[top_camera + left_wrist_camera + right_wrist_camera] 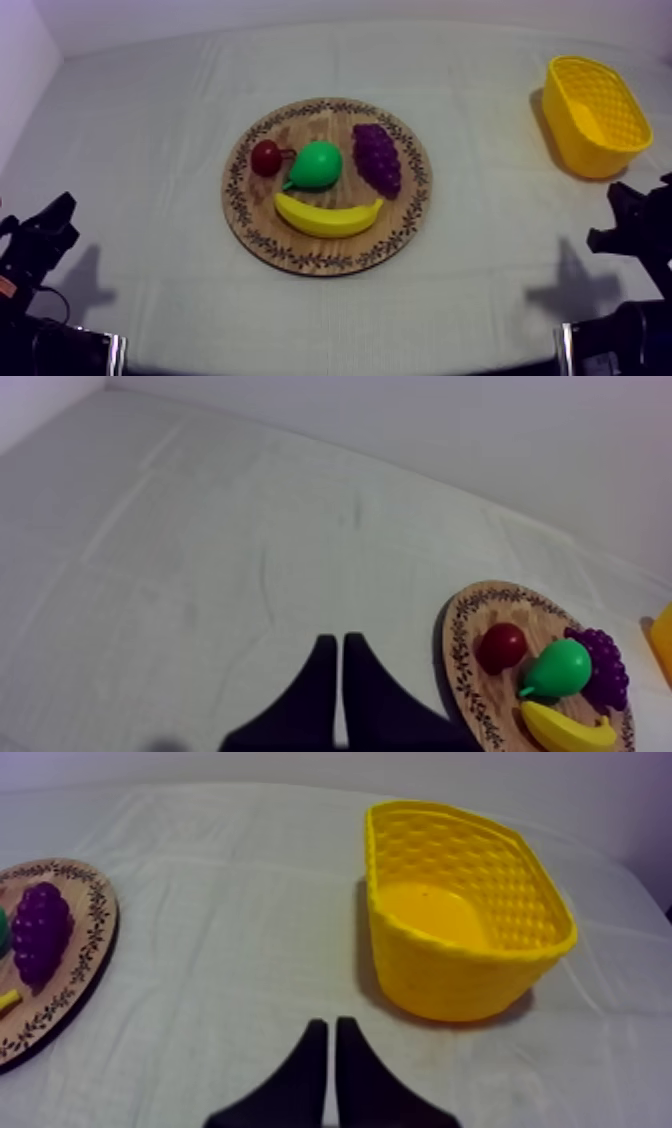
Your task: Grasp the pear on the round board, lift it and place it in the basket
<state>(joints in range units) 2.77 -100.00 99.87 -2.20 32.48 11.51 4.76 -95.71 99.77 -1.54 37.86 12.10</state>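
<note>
Top view: pear at centre of wooden board, narrow end angled toward left tool. Yellow basket well clear of board, on right tool side. Both tools clenched, empty.

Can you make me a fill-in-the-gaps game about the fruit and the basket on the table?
1. The pear lies on the wooden board between the small red fruit and the ___.
2. The yellow basket matches the colour of the ___.
3. The left gripper and the right gripper both have their jaws ___ (open or shut).
Missing words: grapes; banana; shut.
</note>
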